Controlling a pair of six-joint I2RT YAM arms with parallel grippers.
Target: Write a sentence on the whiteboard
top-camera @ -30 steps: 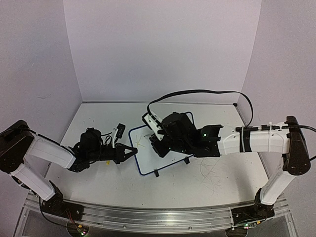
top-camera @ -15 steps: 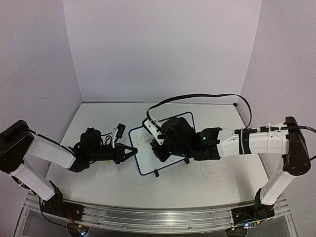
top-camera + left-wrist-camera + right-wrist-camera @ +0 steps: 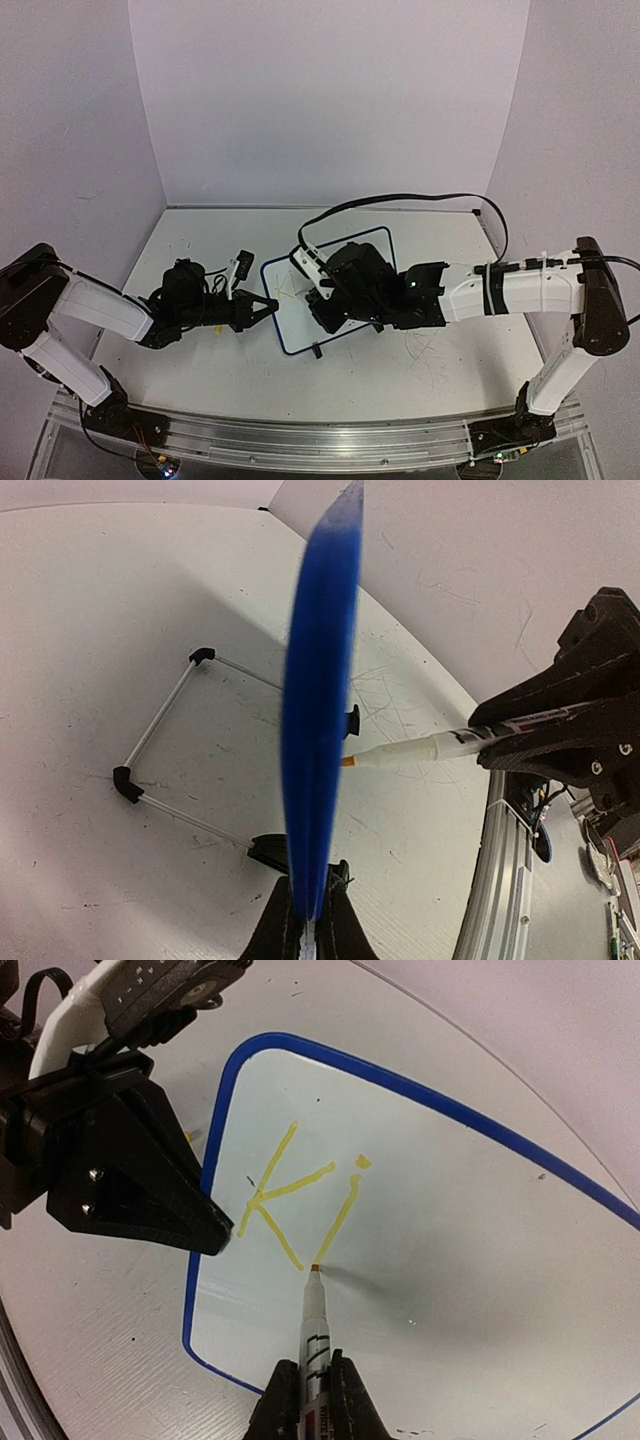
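Barely begun: sentence [image 3: 290, 1195] stands at "Ki"

R pincer [image 3: 308, 1400] is pressed tight on a white marker [image 3: 314, 1320]. Its tip touches the whiteboard [image 3: 430, 1260] at the foot of the "i" stroke. Just left of the tip are a yellow "K" and an "i" w/ its dot, near the board's left end. Nothing else is written yet.

L pincer [image 3: 308, 925] is pinched on the blue frame edge, steadying the board, which looks propped on its wire stand [image 3: 160, 730]. The board sits mid-surface [image 3: 200, 370], between the two arms.

Change vs a sec ago, top view: R arm has slid slightly toward the bases. L arm hasn't budged. That reads as the "i" downstroke just completed.

So two letters are done and most of the sentence remains. Next move is prob. a lift and a shift right for the following letter, w/ L grip kept firm so the board doesn't skid.
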